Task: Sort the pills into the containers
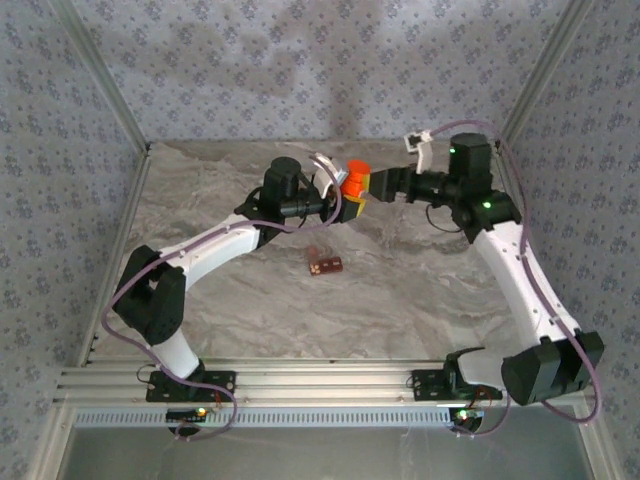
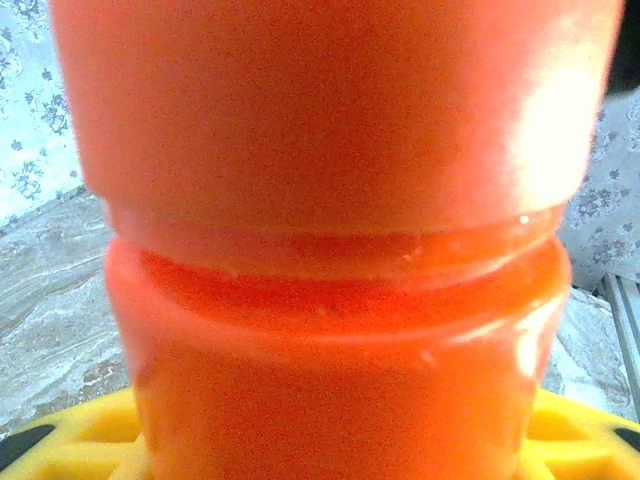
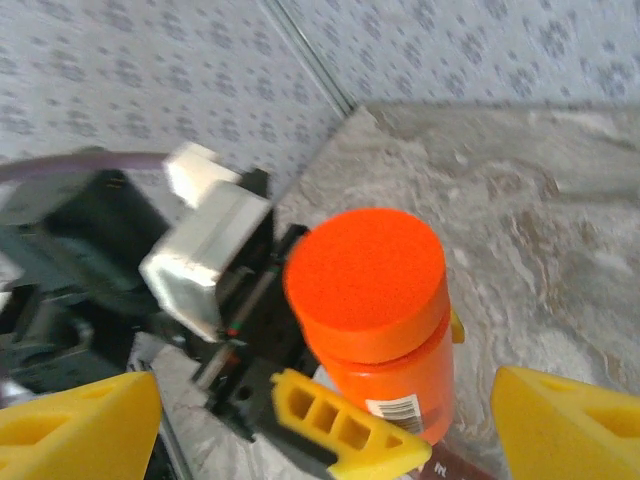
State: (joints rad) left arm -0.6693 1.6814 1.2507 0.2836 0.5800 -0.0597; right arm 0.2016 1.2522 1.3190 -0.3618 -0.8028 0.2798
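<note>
a: what should the right jaws do now?
b: they are wide open, one on each side of the orange cap (image 3: 365,280), not touching it. i think they should close evenly on the cap, then twist slowly so nothing spills.
a: and the left jaws?
b: they grip the orange bottle (image 1: 353,180) and hold it up off the worktop (image 1: 420,290).
a: where will the pills go?
b: in the containers (image 1: 325,264) — a small reddish-brown strip of little cells, flat on the worktop, a bit nearer the arm bases.

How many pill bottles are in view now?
1. The orange bottle is held in the left gripper, beside the open right gripper. Others could be hidden.
</note>
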